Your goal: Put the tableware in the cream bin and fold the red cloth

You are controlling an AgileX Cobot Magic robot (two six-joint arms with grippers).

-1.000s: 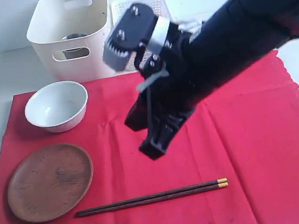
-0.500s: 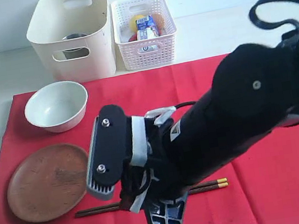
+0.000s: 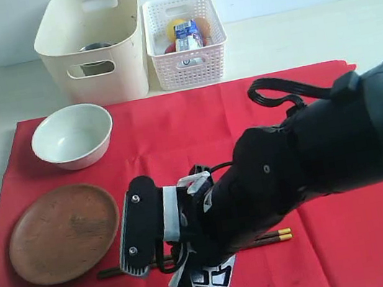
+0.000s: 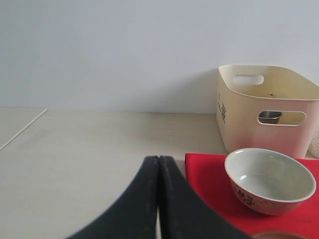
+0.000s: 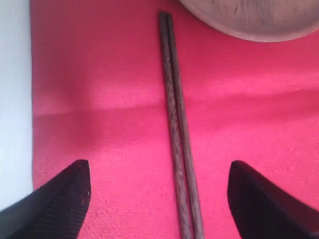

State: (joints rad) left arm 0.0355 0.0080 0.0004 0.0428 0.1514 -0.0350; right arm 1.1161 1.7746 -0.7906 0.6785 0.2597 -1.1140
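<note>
My right gripper (image 5: 158, 174) is spread wide, with the chopsticks (image 5: 174, 124) lying between its tips on the red cloth (image 5: 99, 74), near the wooden plate (image 5: 249, 20). My left gripper (image 4: 158, 199) is pressed together, off the cloth near the bowl (image 4: 269, 180), with the cream bin (image 4: 264, 99) beyond it

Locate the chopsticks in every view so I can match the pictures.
Exterior view: the chopsticks lie low on the red cloth, mostly hidden by the right arm; the gold tips show.
Left wrist view: not in it.
Right wrist view: they run down the middle, inside the open right gripper.
Shared landmark: the wooden plate, next to their plain end.
</note>
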